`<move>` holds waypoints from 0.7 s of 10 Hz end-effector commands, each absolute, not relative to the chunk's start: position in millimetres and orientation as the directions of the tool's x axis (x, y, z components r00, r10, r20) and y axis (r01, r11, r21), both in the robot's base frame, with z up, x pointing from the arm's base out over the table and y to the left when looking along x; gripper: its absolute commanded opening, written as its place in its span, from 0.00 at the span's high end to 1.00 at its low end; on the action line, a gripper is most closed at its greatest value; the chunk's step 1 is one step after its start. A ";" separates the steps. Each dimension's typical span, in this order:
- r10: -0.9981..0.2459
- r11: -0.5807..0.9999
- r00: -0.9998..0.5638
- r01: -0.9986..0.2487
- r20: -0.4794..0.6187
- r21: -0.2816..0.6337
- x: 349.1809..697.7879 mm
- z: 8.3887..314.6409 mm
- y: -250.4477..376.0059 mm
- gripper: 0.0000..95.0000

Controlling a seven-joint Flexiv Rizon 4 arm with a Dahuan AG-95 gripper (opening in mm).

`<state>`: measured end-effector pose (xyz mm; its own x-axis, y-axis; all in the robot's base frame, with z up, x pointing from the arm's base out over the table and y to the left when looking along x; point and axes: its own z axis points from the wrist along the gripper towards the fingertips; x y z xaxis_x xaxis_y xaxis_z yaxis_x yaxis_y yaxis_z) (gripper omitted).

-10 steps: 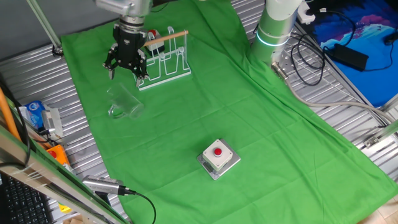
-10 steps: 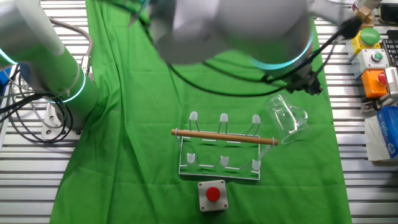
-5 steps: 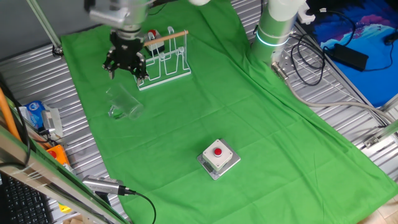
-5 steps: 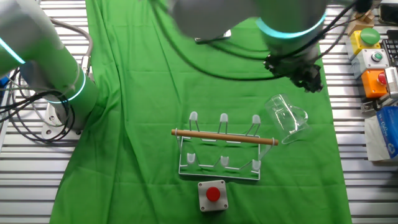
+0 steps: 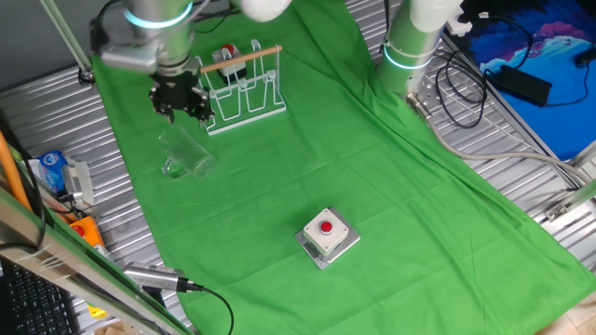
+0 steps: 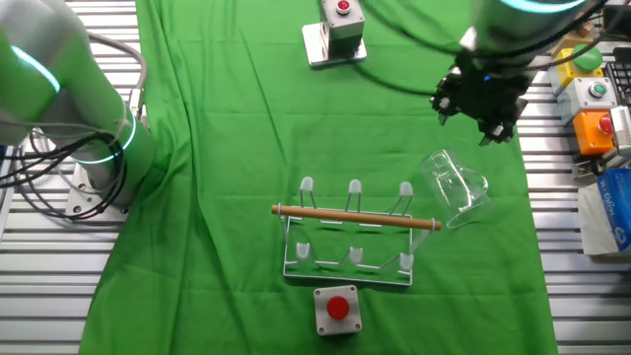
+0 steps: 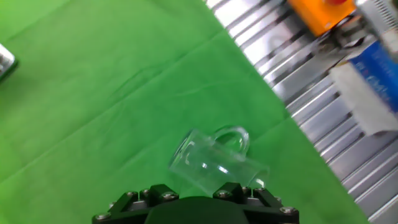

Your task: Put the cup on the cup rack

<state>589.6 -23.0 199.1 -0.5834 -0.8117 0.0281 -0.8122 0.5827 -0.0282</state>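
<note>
The cup (image 6: 455, 187) lies on its side beside the cup rack (image 6: 350, 237)

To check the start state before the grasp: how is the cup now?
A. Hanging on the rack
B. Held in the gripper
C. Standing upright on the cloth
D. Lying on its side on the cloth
D: the cup lies tipped on the green cloth, beside the rack, with the gripper apart from it.

- Table (image 5: 521, 200) of ribbed metal slats, bare at the edges.
- Green cloth (image 5: 307, 158) spread over the middle, lightly creased.
- Grey box with a red button (image 5: 327, 236) on the cloth.
- Black cables (image 5: 466, 88) coiled on the slats.
- Blue sheet (image 5: 545, 56) off one corner.
- Coloured button boxes (image 6: 592, 89) along one side.
</note>
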 end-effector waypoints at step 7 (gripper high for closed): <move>-0.608 0.791 -0.781 -0.611 0.142 0.029 585.1 205.2 -24.7 0.40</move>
